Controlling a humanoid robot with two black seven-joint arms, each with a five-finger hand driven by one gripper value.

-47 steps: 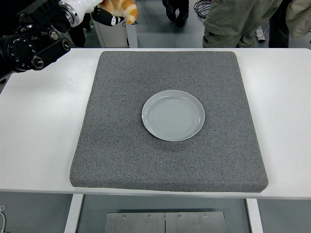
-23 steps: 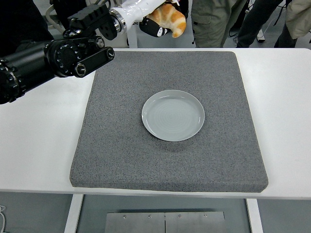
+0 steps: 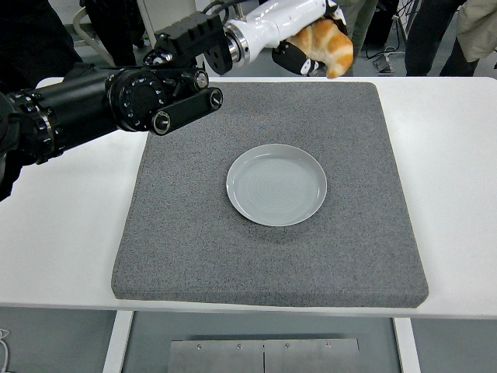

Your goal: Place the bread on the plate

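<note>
— What lies around the work, seen from the head view?

— A white table (image 3: 70, 225) carries a square grey felt-like mat (image 3: 272, 256), and a round pale grey ceramic plate (image 3: 276, 184) sits near the mat's middle with nothing in it. People stand beyond the far edge; only their legs (image 3: 474, 31) show.

— Anything in the way of the plate?

— The black left arm (image 3: 101, 105) crosses the mat's far left corner, well apart from the plate.

— And the bread?

— The golden-brown croissant-shaped bread (image 3: 326, 45) is up in the air over the table's far edge, beyond the mat. The left hand (image 3: 299, 48) has its dark fingers (image 3: 291, 60) curled under and around it, pinching it from the left.
</note>
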